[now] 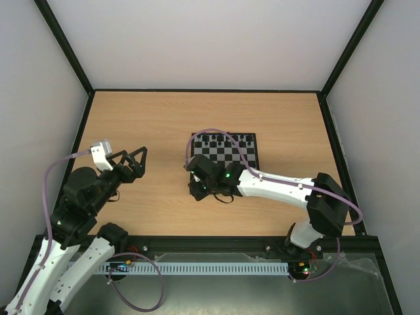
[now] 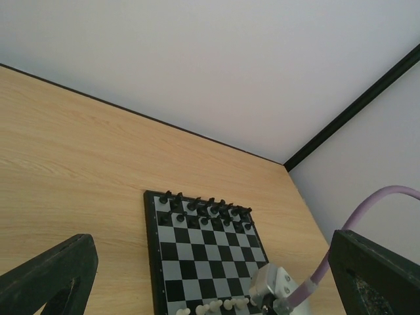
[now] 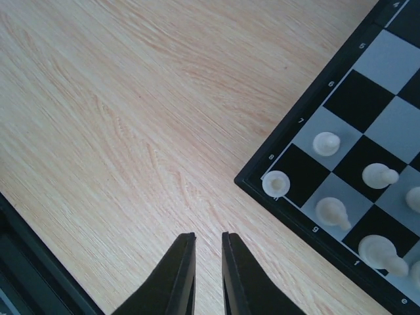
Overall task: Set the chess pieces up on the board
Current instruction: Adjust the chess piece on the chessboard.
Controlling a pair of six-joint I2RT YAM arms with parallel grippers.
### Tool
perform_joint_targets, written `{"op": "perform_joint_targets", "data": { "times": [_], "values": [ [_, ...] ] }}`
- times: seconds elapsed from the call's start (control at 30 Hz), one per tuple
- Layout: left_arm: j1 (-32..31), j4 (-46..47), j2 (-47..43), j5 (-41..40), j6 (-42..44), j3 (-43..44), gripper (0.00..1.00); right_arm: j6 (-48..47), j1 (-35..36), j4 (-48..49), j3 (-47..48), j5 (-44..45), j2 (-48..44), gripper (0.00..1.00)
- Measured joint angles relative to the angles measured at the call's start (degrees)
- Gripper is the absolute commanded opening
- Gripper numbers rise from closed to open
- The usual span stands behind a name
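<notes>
The board point(image 1: 246, 157) lies right of the table's middle. Black chessmen point(image 1: 226, 139) fill its far two rows. Several white chess pieces point(image 3: 326, 143) stand on its near rows, one point(image 3: 275, 182) on the corner square; they also show in the left wrist view point(image 2: 216, 305). My right gripper point(image 1: 197, 187) hovers over bare wood just off the board's near left corner point(image 3: 249, 180). In its wrist view the right gripper point(image 3: 208, 237) has a narrow gap and holds nothing. My left gripper point(image 1: 134, 157) is wide open and empty, left of the board point(image 2: 197, 252).
Black-framed pale walls enclose the wooden table point(image 1: 144, 125). The right arm point(image 1: 275, 187) reaches across the near right part, its purple cable point(image 1: 226, 134) looping over the board. A black rail point(image 1: 210, 241) runs along the near edge.
</notes>
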Motion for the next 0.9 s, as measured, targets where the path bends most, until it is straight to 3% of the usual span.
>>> {"op": "perform_joint_targets", "data": {
  "times": [0.13, 0.37, 0.9],
  "values": [
    [0.0, -0.24, 0.79, -0.74, -0.11, 0.0, 0.99, 0.17, 0.48, 0.13, 0.02, -0.07, 1.75, 0.14],
    [0.0, -0.52, 1.11, -1.6, -0.22, 0.0, 1.0, 1.01, 0.52, 0.09, 0.09, -0.11, 7.91, 0.25],
    [0.0, -0.66, 1.51, -1.92, -0.22, -0.02, 1.0, 0.92, 0.52, 0.85, 5.68, 1.51, 15.63, 0.26]
  ]
}}
